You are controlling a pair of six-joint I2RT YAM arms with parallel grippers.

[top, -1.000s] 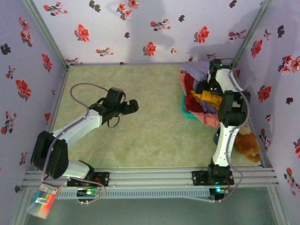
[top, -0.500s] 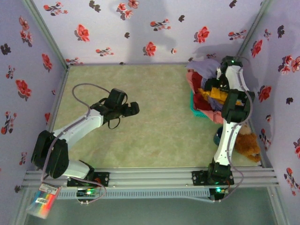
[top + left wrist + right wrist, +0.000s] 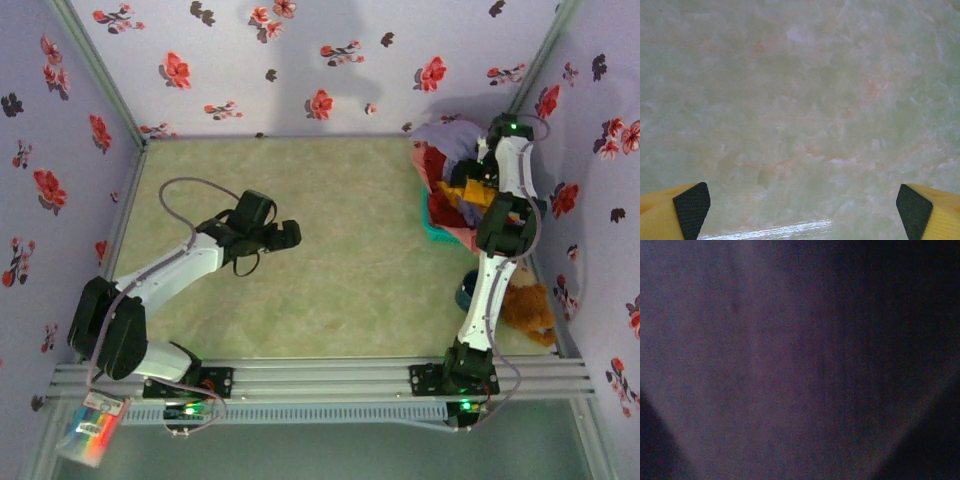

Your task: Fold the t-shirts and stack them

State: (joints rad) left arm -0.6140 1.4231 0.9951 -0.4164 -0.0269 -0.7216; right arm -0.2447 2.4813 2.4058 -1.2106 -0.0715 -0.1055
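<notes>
Nothing folded or stacked yet. T-shirts (image 3: pixel 447 200) lying heaped in teal basket (image 3: pixel 431 231) beneath right gripper (image 3: pixel 466 189), which is hanging with jaws apart close against lavender shirt (image 3: pixel 765 350). Left gripper (image 3: pixel 802 205) hovering wide open, bare table (image 3: pixel 340 270) beneath it.

A pale green marbled pattern with faint pink veins is seen across the table (image 3: pixel 350 290). The walls (image 3: pixel 300 60) are papered in lavender, printed with red and dark flowers. At two o'clock in the top view, a lavender t-shirt (image 3: pixel 447 135), a red t-shirt (image 3: pixel 435 165), an orange-yellow t-shirt (image 3: pixel 470 190) and a pink t-shirt (image 3: pixel 462 237) are heaped over a teal basket (image 3: pixel 432 232). A brown teddy bear (image 3: pixel 527 308) is found at four o'clock. Both arms are finished in white and black. On the left gripper (image 3: pixel 800 212), yellow fingers (image 3: pixel 655 215) are tipped with black pads (image 3: pixel 691 209). Plain cloth (image 3: pixel 765 340) of a dim purple is shown in the right wrist view.
</notes>
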